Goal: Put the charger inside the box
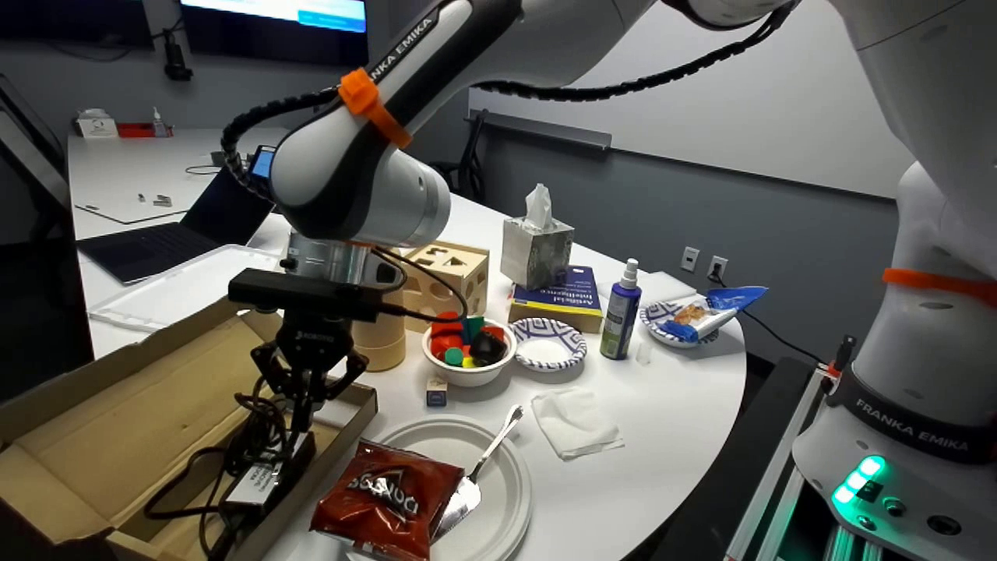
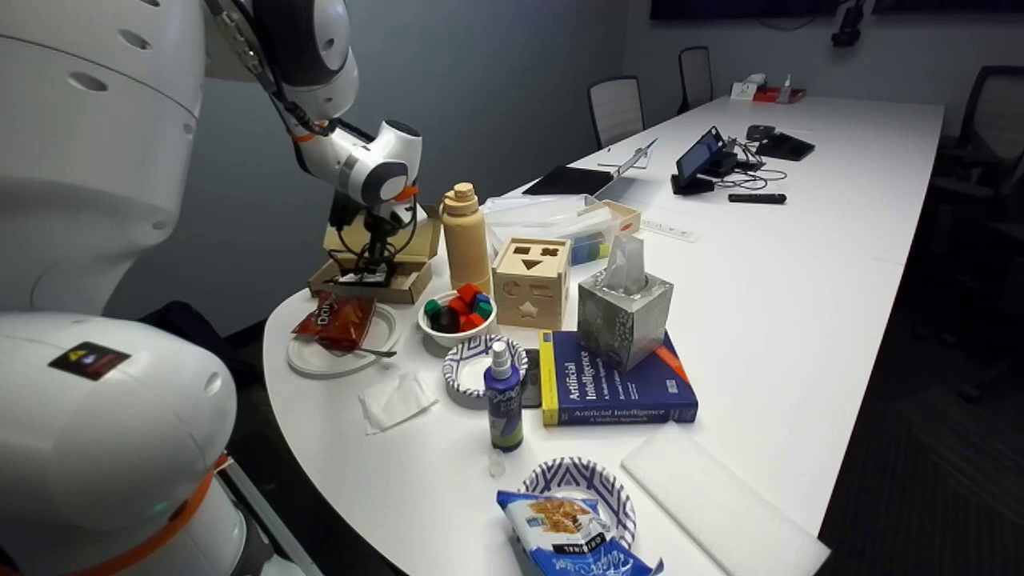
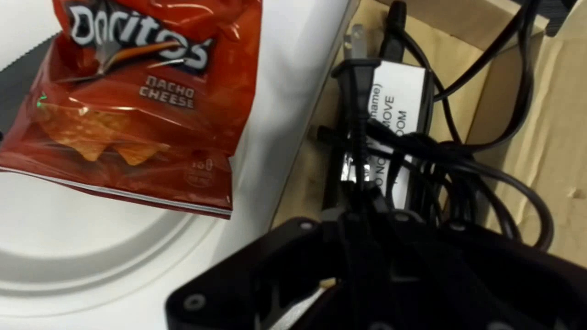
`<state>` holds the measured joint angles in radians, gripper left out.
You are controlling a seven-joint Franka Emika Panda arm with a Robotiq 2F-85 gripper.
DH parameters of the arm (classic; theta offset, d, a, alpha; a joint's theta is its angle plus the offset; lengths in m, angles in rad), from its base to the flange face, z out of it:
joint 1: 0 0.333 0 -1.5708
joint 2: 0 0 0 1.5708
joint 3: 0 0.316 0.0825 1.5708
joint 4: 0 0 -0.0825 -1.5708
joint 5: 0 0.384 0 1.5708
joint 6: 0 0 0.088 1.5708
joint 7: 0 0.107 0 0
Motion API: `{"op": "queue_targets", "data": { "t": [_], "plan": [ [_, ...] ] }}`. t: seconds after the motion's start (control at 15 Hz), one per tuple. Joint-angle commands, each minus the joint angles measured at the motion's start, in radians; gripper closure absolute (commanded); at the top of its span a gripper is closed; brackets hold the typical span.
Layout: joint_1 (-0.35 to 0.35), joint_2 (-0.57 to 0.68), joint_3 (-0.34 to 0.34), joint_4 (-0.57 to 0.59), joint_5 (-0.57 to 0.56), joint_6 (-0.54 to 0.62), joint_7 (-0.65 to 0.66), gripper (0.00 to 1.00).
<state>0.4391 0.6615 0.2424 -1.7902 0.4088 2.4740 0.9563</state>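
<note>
Black charger (image 1: pixel 261 477) inside the box (image 1: pixel 144 393); gripper (image 3: pixel 363 192), low over the box, pinches the charger's plug cord (image 3: pixel 360 140). Placing looks nearly done; next: let go, rise unsnagged.

Light's decent tbh: the table (image 1: pixel 670 428) comes out bright white with soft shadows, but the floor (image 2: pixel 928 480) beside it goes near black. The wall screen (image 1: pixel 273 31) past the table glows almost white, the red bag (image 3: pixel 133 101) near the table's edge catches shiny streaks, and in the wrist view the gripper (image 3: pixel 362 192) is dark and blurry.
</note>
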Motion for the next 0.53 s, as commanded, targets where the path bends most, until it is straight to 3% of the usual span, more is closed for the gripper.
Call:
{"op": "queue_targets", "data": {
  "t": [0.0, 0.47],
  "plan": [
    [0.026, 0.086, -0.034, 0.137, -0.037, -0.059, 0.089, 0.99],
    [0.065, 0.117, -0.108, 0.184, -0.156, -0.129, 0.221, 0.99]
  ]
}}
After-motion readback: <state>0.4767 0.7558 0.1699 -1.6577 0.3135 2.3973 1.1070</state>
